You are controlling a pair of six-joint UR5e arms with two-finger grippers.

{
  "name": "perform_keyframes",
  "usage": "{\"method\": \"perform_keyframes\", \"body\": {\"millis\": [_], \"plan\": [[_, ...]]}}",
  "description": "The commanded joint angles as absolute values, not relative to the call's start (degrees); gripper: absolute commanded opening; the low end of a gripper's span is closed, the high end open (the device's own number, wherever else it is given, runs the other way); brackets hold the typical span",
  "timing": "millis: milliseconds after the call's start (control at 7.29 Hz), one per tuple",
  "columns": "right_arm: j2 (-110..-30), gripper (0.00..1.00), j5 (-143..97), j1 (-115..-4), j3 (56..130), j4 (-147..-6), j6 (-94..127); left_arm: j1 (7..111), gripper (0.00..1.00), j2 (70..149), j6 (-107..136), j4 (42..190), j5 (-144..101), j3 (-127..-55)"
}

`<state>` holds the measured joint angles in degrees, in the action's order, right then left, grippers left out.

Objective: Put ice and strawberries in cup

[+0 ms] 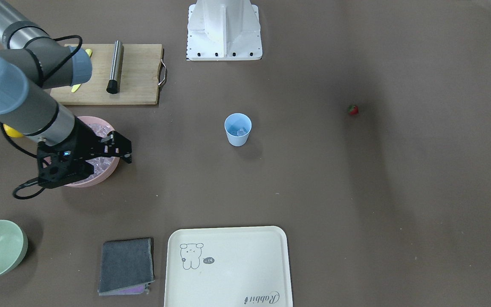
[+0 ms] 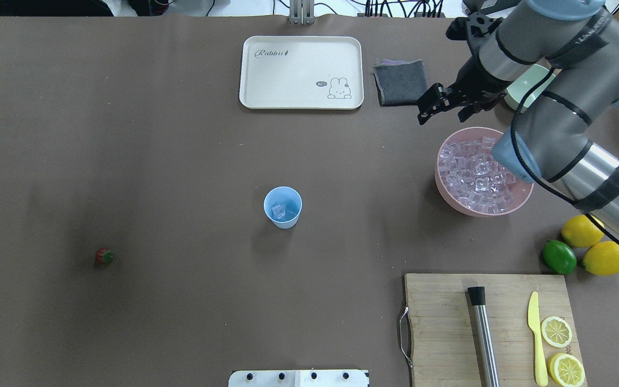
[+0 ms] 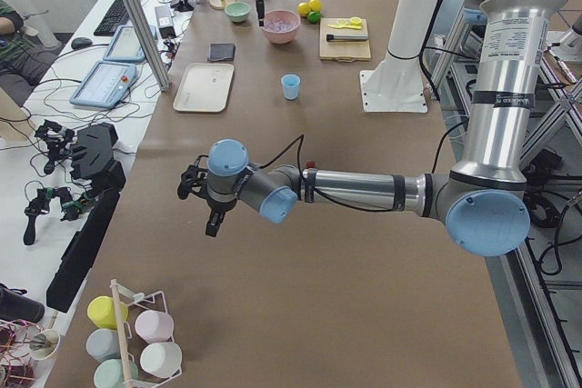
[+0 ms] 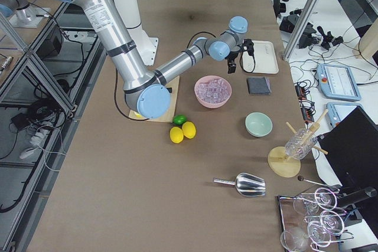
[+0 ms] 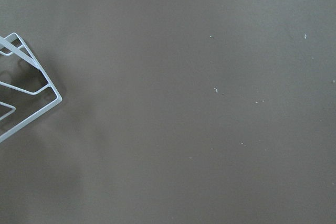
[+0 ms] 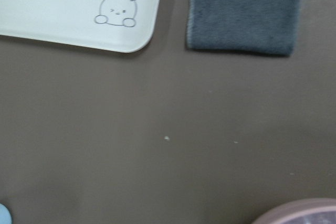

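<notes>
The right gripper (image 2: 443,112) has its two fingers apart and nothing between them. It hangs just beyond the far rim of the pink bowl (image 2: 438,167), between the bowl and the grey cloth (image 2: 401,81), near the right edge of the tabletop (image 2: 180,161). The bowl is full of ice (image 2: 476,174).

The cup (image 2: 286,223) stands upright about in the middle of the tabletop, well apart from the bowl, and a few clear cubes lie on its bottom. The strawberry (image 2: 104,256) lies alone on the left half of the tabletop, well apart from the cup.

The left gripper (image 3: 211,215) hangs over the left end of the tabletop. I cannot tell how its fingers stand.

I judge that the ice step is at least partly done and that the strawberry step is not yet begun. If more ice is wanted, the right gripper is close to the bowl. Otherwise the next move belongs to the left arm, which is on the strawberry's side. The fruit is tiny and rounded, so the fingers must come low to the tabletop, centred on it, and close gently so it does not roll.
</notes>
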<state>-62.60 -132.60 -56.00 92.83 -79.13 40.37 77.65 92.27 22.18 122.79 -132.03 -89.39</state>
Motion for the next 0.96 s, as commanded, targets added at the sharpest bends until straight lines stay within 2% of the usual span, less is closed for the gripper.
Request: {"method": "perform_keyframes", "body": {"millis": [0,275,824], "plan": [[-66.5,0.99,-135.0,-61.2,93.2,-79.3,33.2,69.5,0.98,88.3,35.3,124.8,-128.7,-98.0],[-67.9,0.99,-137.1,-64.6,92.9,-79.6,30.2,55.3,0.98,86.3,53.4,124.6,-120.4,-106.8],[-68.5,0.99,-138.1,-65.8,92.7,-79.7,29.1,42.1,0.97,85.3,59.2,124.5,-114.4,-110.3]]}}
